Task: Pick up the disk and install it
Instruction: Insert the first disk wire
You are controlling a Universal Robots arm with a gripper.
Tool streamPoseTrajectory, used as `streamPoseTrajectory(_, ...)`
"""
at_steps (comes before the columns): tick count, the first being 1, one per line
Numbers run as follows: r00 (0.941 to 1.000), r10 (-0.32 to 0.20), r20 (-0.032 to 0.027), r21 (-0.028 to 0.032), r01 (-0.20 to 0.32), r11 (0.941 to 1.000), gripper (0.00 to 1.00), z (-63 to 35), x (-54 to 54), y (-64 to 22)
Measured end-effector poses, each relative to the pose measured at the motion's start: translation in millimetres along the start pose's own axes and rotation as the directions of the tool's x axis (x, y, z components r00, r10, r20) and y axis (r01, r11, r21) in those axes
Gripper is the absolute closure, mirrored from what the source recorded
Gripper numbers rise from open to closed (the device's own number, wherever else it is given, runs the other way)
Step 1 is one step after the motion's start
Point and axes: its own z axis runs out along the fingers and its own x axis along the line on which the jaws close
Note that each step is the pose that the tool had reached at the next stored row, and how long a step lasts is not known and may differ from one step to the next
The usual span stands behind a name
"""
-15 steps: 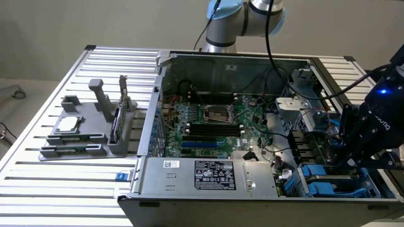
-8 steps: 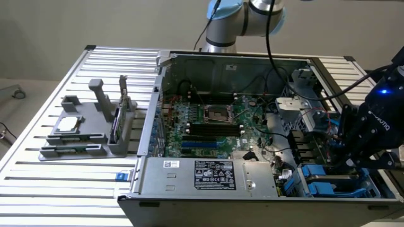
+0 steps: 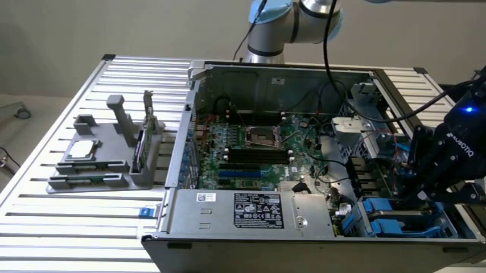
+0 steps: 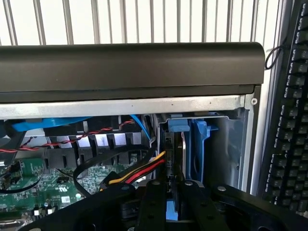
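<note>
The disk (image 4: pixel 175 149) stands on edge in the drive bay at the corner of the open computer case (image 3: pixel 227 74). Its metal side and blue carrier bracket (image 4: pixel 179 126) face the wrist camera. My gripper (image 4: pixel 173 192) is shut on the disk's near end, with a black finger (image 4: pixel 151 202) on each side of the blue bracket. In the exterior view, the gripper (image 3: pixel 416 190) reaches down into the bay area at the case's near corner on the exterior view's right. The black gripper body covers the disk there.
A second blue caddy (image 4: pixel 199 149) sits in the slot beside the disk, and the space beyond it is empty. Red and yellow cables (image 4: pixel 139 171) run close to the disk. The motherboard (image 3: pixel 251 148) and power supply (image 3: pixel 251 210) fill the case. A grey fixture (image 3: pixel 99 165) stands on the slatted table.
</note>
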Motion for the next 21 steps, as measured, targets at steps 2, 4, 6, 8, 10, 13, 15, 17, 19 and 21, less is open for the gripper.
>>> streamPoseTrajectory(2,1.0,-0.001,0.0008,0.0089,0.001,1.0,0.83,0.0,0.1,2.2)
streamPoseTrajectory(4,1.0,-0.002,0.0009,0.0165,0.002,0.9999,0.83,0.7,0.3,3.5)
streamPoseTrajectory(6,1.0,-0.002,0.0015,0.024,0.002,0.9997,0.83,1.5,0.4,4.5)
streamPoseTrajectory(8,1.0,-0.003,0.0018,0.032,0.003,0.9995,0.83,2.4,0.5,5.4)
streamPoseTrajectory(10,1.0,-0.004,0.0025,0.0405,0.004,0.9992,0.83,2.7,0.5,6.6)
streamPoseTrajectory(13,1.0,-0.005,0.0029,0.0565,0.005,0.9984,0.83,2.9,0.7,10.4)
streamPoseTrajectory(15,1.0,-0.006,0.0032,0.0661,0.006,0.9978,0.83,2.8,0.9,13.6)
streamPoseTrajectory(17,1.0,-0.007,0.0039,0.0741,0.007,0.9972,0.83,2.9,1.1,16.2)
streamPoseTrajectory(19,1.0,-0.007,0.004,0.081,0.007,0.9967,0.83,3.6,1.3,17.6)
streamPoseTrajectory(21,1.0,-0.008,0.0047,0.0871,0.008,0.9962,0.83,4.4,1.4,18.4)
